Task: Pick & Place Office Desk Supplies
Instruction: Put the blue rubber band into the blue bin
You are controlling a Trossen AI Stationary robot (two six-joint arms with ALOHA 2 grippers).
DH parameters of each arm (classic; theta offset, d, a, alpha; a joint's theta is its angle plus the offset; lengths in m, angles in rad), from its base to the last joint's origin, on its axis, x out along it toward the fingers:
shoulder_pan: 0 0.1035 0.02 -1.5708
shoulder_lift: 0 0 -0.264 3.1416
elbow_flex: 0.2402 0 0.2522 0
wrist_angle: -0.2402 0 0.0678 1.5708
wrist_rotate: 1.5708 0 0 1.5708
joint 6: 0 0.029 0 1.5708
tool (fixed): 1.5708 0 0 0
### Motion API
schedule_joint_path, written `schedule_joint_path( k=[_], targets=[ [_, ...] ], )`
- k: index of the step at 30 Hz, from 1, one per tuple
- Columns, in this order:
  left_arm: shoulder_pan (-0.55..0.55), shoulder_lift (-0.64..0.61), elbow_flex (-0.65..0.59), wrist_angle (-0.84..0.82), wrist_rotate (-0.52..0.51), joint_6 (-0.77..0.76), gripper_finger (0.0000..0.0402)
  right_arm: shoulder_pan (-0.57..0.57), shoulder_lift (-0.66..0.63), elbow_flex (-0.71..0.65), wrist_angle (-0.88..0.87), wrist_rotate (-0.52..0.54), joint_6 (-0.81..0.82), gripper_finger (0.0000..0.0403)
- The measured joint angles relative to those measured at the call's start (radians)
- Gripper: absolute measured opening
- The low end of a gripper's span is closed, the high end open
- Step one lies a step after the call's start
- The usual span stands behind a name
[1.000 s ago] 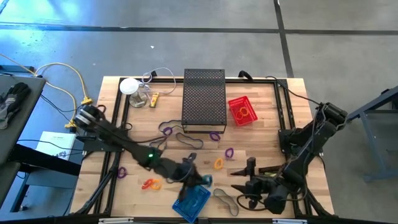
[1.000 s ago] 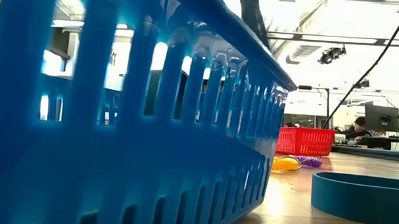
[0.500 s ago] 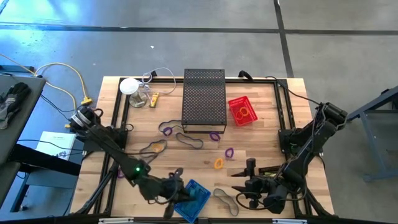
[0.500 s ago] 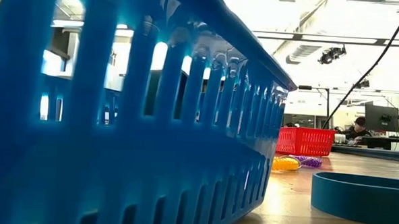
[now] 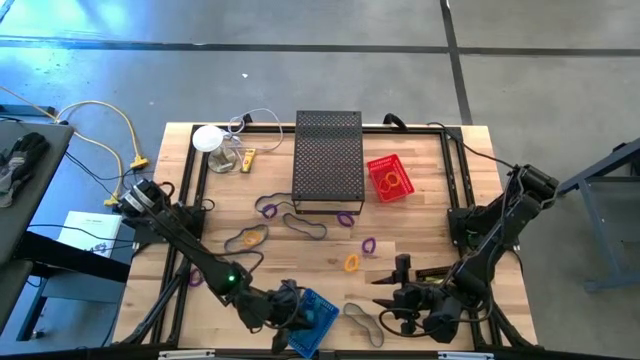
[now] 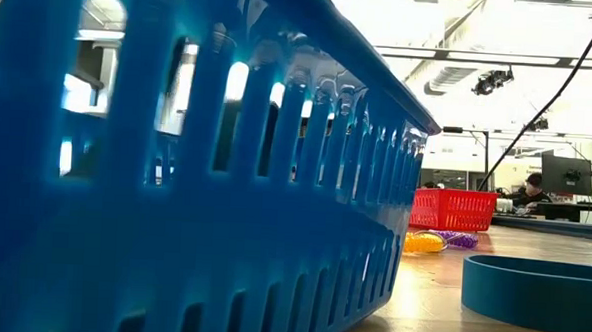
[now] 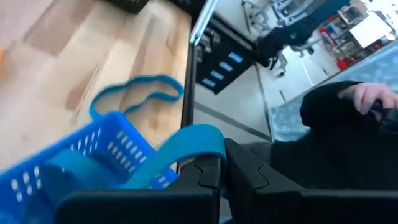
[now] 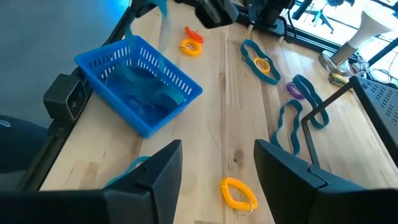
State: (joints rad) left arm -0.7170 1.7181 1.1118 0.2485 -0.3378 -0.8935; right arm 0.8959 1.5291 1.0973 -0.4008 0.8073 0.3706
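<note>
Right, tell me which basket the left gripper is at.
The blue basket. The left gripper is at its edge, shut on a blue band. The red basket sits far off, beside the black mesh box.

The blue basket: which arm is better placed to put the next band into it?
The left arm. Its left gripper is shut on a teal band right at the blue basket. The right gripper is open, empty, and off to the basket's side.

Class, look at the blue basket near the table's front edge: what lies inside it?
Inside the blue basket lie teal rubber bands. The left gripper, shut on one teal band, hangs over it. The basket's walls hide any smaller items.
</note>
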Motion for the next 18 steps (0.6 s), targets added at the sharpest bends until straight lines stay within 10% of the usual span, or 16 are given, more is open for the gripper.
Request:
schedule_joint_path(
  k=[18],
  targets=[
    [0.081, 0.092, 0.0, -0.11, 0.255, -0.281, 0.0001, -0.124, 0.0, -0.058, -0.01, -0.015, 0.0, 0.0188]
  ],
)
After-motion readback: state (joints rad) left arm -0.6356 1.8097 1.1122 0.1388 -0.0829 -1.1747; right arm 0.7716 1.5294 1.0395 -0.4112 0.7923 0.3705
